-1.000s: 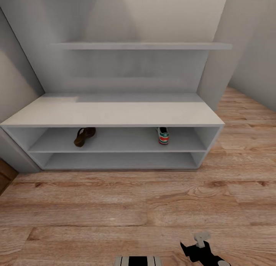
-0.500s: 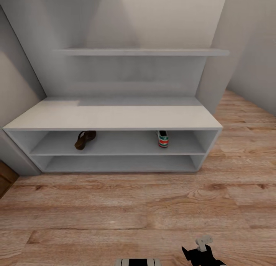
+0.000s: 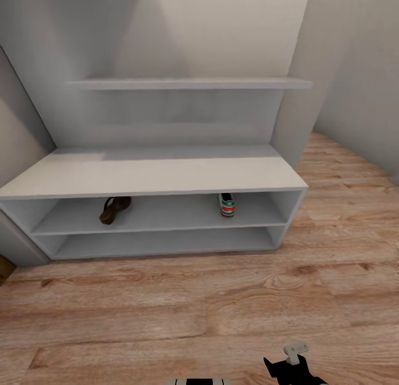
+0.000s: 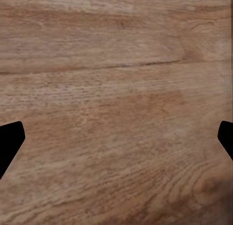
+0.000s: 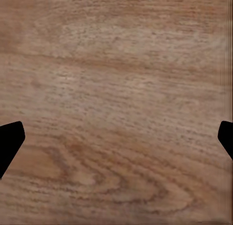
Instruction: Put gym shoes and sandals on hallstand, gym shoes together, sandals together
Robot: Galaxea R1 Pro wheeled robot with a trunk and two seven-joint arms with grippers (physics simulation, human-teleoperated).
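Standing against the far wall of the corridor is the hallstand, a pale grey low bench with two open shelf levels and a long wall shelf fixed above it. On its upper shelf level, toward the left, lies one brown sandal, angled a little, with its front end near the shelf's edge. Well apart from it, toward the right on that same level, sits one gym shoe, cream-white with green and red showing at the end that faces out. The lower shelf level shows nothing on it from here. Only these two shoes can be seen; they are far apart rather than side by side.

In front of the hallstand the corridor floor stretches near, light-brown wood-grain planks, running on to the right past the end of the hallstand beside a grey wall.

At the near edge of the head view, a dark piece of the right arm pokes up, with a pale grey part on top.

Both wrist views look straight down at the planks. The left gripper has its jaws spread wide, with nothing between them. The right gripper is the same: jaws wide apart, holding nothing.
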